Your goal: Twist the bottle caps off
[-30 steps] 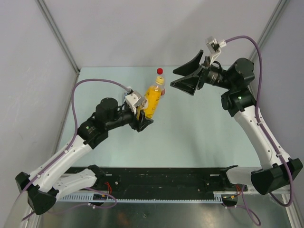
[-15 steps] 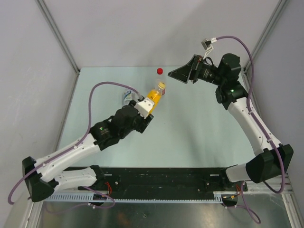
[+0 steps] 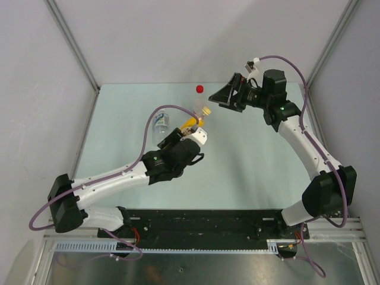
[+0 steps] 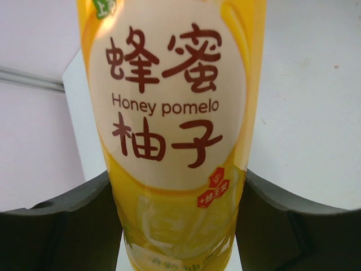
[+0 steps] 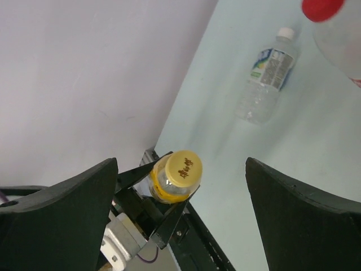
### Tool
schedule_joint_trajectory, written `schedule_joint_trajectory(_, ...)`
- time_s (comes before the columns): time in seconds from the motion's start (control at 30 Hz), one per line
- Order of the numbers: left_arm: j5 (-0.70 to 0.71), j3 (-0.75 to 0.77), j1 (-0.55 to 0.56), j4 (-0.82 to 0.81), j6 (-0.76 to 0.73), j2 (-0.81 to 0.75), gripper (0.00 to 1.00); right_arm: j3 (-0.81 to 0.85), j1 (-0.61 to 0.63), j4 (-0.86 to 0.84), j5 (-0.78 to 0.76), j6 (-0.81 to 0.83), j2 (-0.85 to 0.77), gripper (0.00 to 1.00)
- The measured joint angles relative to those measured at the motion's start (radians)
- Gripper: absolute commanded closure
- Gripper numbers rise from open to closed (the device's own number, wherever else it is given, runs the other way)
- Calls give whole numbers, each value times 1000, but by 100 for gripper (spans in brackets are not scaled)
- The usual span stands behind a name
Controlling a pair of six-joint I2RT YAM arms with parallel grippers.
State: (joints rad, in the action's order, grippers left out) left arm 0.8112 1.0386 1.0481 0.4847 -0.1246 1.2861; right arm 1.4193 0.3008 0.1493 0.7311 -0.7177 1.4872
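The left claw [image 3: 189, 129] is clenched on the body of the juice bottle [image 4: 172, 113], a finger pressed against each side below the label, and holds it off the desk [image 3: 255, 154] at a slant. The bottle's long axis runs from that claw up and away toward the right claw [image 3: 224, 97], so the yellow cap [image 5: 181, 168] faces the right wrist camera almost flat-on. The right claw is released, its fingers spread wide, and the cap sits straight ahead of it, centred in the gap between the fingers but not yet inside their reach. The right arm is clearly the nearer one to the cap; the left only has the body. The coming move likely turns on this alignment: the right claw needs to advance along the bottle's axis until its fingers bracket the cap, then close and twist. Beyond the cap, a water bottle [image 5: 265, 84] lies on its side on the desk, and a red cap [image 5: 321, 8] shows at the far right of the right claw.
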Motion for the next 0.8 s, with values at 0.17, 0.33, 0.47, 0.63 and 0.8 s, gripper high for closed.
schedule_joint_trajectory(0.17, 59, 2, 22, 5, -8, 36, 82, 0, 4, 57, -26, 3, 21, 7)
schedule_joint_trajectory(0.33, 77, 8, 34, 6, -8, 40, 82, 0, 34, 71, -35, 3, 35, 22)
schedule_joint_trajectory(0.47, 77, 14, 37, 6, -8, 40, 82, 0, 58, 70, -35, -1, 46, 34)
schedule_joint_trajectory(0.63, 77, 14, 39, 7, -8, 40, 81, 0, 82, 69, -34, -12, 48, 53)
schedule_joint_trajectory(0.8, 84, 16, 39, 6, -7, 40, 81, 0, 88, 71, -35, -18, 48, 74)
